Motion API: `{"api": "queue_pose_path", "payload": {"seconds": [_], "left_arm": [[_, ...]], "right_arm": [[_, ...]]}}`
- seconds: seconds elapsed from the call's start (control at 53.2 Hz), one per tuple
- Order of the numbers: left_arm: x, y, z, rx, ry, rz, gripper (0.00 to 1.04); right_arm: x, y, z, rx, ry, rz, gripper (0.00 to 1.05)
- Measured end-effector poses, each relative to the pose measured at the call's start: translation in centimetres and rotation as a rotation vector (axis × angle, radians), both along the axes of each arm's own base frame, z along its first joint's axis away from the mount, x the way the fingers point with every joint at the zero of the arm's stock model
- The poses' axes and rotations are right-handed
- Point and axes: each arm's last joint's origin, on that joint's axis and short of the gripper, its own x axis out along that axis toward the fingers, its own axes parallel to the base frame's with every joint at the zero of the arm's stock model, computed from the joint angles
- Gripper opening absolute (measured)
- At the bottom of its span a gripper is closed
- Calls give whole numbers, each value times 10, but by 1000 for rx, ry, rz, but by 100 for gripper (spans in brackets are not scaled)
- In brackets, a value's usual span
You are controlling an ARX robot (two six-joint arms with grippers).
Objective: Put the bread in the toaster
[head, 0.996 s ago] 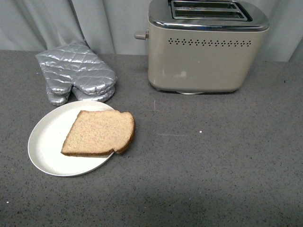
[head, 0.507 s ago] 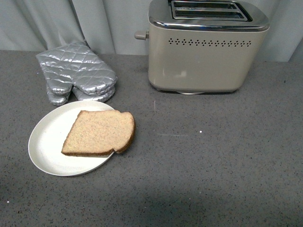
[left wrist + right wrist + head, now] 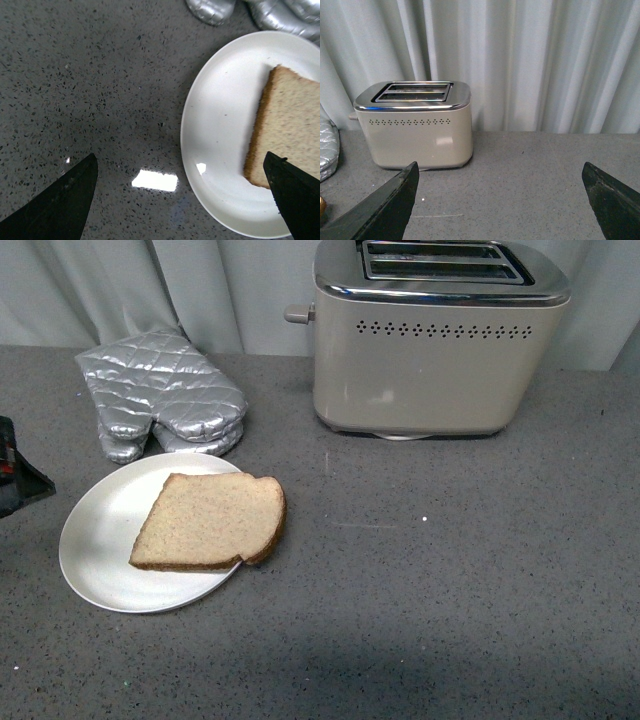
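The bread (image 3: 210, 522) lies flat on a white plate (image 3: 95, 540) at the front left; it also shows in the left wrist view (image 3: 290, 135). The cream toaster (image 3: 435, 345) with a chrome top and two empty slots stands at the back right, its lever (image 3: 296, 313) on the left side; it also shows in the right wrist view (image 3: 415, 125). My left gripper (image 3: 182, 200) is open above the counter at the plate's left rim (image 3: 192, 150); a part of it shows at the front view's left edge (image 3: 15, 480). My right gripper (image 3: 500, 200) is open and empty, facing the toaster from a distance.
A silver quilted oven mitt (image 3: 160, 395) lies behind the plate, left of the toaster. The counter (image 3: 450, 570) is dark speckled grey. A pale curtain (image 3: 530, 60) hangs behind everything.
My left gripper has come into the front view at the left edge, beside the plate. The bread, plate and toaster have not moved.
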Motion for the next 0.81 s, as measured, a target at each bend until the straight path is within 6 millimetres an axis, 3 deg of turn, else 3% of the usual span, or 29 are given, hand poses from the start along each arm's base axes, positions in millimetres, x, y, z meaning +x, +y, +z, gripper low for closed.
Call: {"api": "queue_pose_path", "payload": {"seconds": [0.226, 0.432, 0.808], "left_arm": [[26, 9, -26, 36, 107, -27, 98], [36, 7, -40, 7, 183, -70, 97], [50, 3, -49, -19, 238, -95, 18]], "right_arm": [[0, 0, 0, 0, 0, 0, 95], [0, 0, 0, 0, 0, 0, 95], [0, 0, 0, 0, 0, 0, 95]]}}
